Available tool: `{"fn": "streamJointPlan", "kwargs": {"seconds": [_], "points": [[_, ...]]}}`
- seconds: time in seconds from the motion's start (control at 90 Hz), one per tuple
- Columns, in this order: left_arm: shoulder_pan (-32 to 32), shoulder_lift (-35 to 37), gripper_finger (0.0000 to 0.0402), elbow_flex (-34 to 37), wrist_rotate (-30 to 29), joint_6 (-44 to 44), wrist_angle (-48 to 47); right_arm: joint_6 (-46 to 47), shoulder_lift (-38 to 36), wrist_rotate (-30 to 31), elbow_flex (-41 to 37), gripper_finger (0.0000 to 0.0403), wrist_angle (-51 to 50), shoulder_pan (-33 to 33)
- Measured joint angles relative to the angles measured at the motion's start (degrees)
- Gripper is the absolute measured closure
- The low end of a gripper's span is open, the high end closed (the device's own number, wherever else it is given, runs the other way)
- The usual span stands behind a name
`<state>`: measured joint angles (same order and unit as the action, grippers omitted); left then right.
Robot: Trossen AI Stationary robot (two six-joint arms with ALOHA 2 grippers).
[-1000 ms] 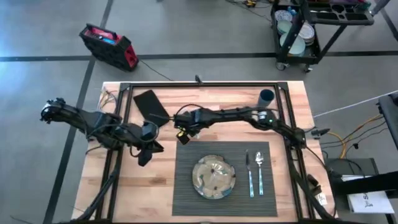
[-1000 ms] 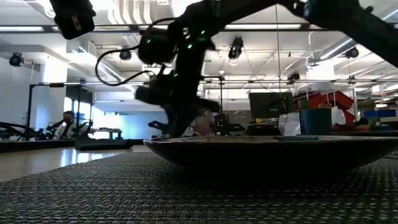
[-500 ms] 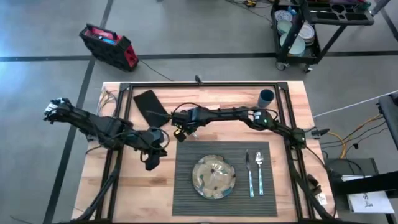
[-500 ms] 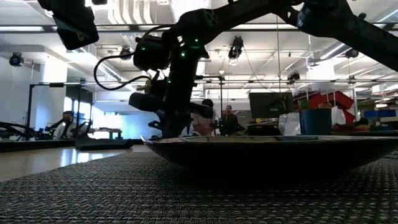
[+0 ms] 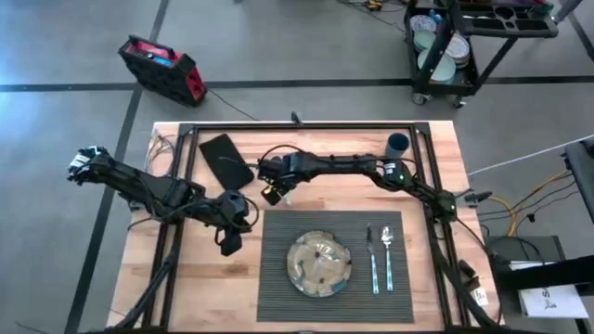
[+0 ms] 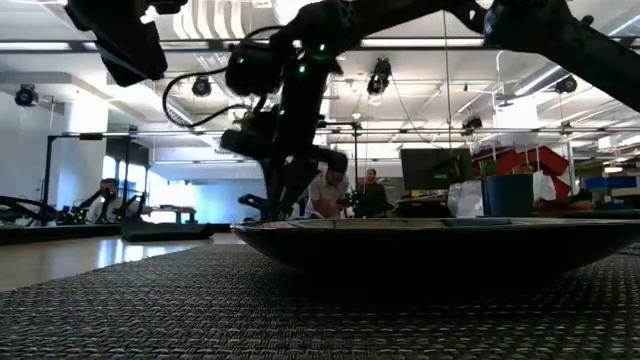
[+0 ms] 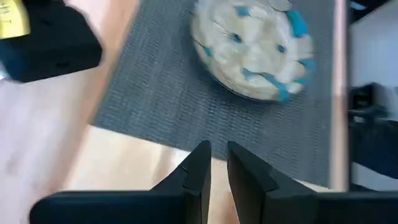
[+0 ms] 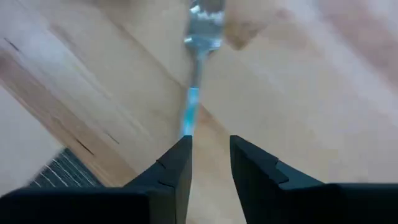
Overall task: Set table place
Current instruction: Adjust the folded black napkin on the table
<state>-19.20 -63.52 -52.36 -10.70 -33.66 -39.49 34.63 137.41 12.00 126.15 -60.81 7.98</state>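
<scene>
My right gripper (image 5: pixel 276 193) hangs over the bare table (image 5: pixel 306 148) just past the placemat's (image 5: pixel 278 278) 12 o'clock edge, near its 11 o'clock corner. In its wrist view the fingers (image 8: pixel 176 171) stand a narrow gap apart with a fork (image 8: pixel 198 37) lying on the table beyond the left fingertip, blue handle toward the gap and tines pointing away. My left gripper (image 5: pixel 229 247) sits at the mat's 9 o'clock edge, over the wood beside it, its fingers (image 7: pixel 198 169) almost together with nothing between them. The placemat lies at the table's 6 o'clock side, with the plate (image 5: pixel 318 263) near its middle. At the plate's 3 o'clock, a knife (image 5: pixel 373 259) and a spoon (image 5: pixel 387 255) lie side by side on the mat. A black napkin (image 5: pixel 225 160) lies at the table's 11 o'clock, a blue cup (image 5: pixel 397 145) at 1 o'clock.
</scene>
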Motion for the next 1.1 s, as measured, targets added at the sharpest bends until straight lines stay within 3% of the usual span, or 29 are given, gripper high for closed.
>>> {"fn": "streamJointPlan", "kwargs": {"seconds": [0.156, 0.244, 0.456, 0.644, 0.856, 1.1], "points": [[0.7, -0.6, 0.0365, 0.9, -15.6, -1.1, -3.0, -2.5, -5.8, 9.0, 0.0, 0.0308, -8.4, 0.3], [3.6, -0.6, 0.0365, 3.0, -18.5, -1.2, -2.9, -4.3, -10.3, 10.7, 0.0, 0.0314, -10.6, 0.7], [19.7, -0.7, 0.0365, 10.8, -13.1, 0.0, -2.8, -5.7, -22.0, 13.8, -0.9, 0.0331, -11.5, 0.2], [34.4, -0.9, 0.0365, 14.3, -9.2, 0.6, 2.8, -8.1, -31.1, 17.2, -3.9, 0.0346, -11.6, -1.4], [40.8, -2.4, 0.0365, 15.9, -1.1, 3.6, 11.0, -8.4, -38.1, 18.2, -10.7, 0.036, -10.9, -2.2], [41.2, -7.3, 0.0365, 16.6, 0.4, -0.4, 10.7, -8.4, -43.6, 19.1, -22.5, 0.0367, -9.6, -2.4]]}}
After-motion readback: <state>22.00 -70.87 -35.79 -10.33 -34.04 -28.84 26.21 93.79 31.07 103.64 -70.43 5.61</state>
